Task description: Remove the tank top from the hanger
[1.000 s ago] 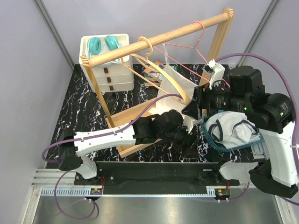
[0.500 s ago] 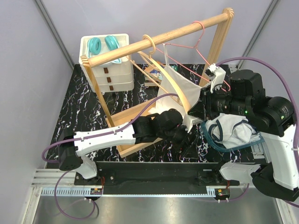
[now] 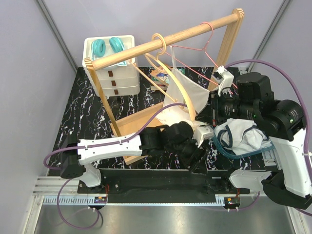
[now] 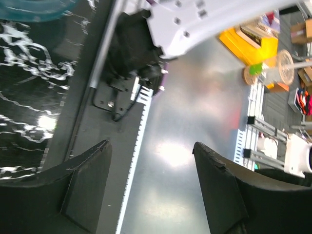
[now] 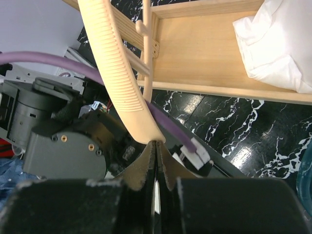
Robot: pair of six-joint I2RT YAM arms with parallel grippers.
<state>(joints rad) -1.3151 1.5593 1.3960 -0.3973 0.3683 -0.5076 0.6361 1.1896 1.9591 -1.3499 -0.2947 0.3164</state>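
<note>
- A cream hanger (image 3: 179, 87) hangs tilted by its ring from the wooden rail (image 3: 195, 29).
- A white tank top (image 3: 197, 90) is draped on the pink wire hanger.
- A pink wire hanger (image 3: 195, 48) hangs near the rail's right end.
- The right arm (image 3: 253, 105) reaches to the tank top's right edge.
- The left arm (image 3: 112, 145) stretches across below the tank top.
- A blue basket (image 3: 215, 141) holds white cloth.
- White drawers (image 3: 117, 78) stand at the back left.

White shells and bulky black joint housings make up the left arm (image 3: 107, 147) and right arm (image 3: 292, 165). A purple cable (image 3: 51, 158) trails from each. The right wrist shows a green light (image 3: 254, 115); the fingers (image 4: 83, 190) are black.
</note>
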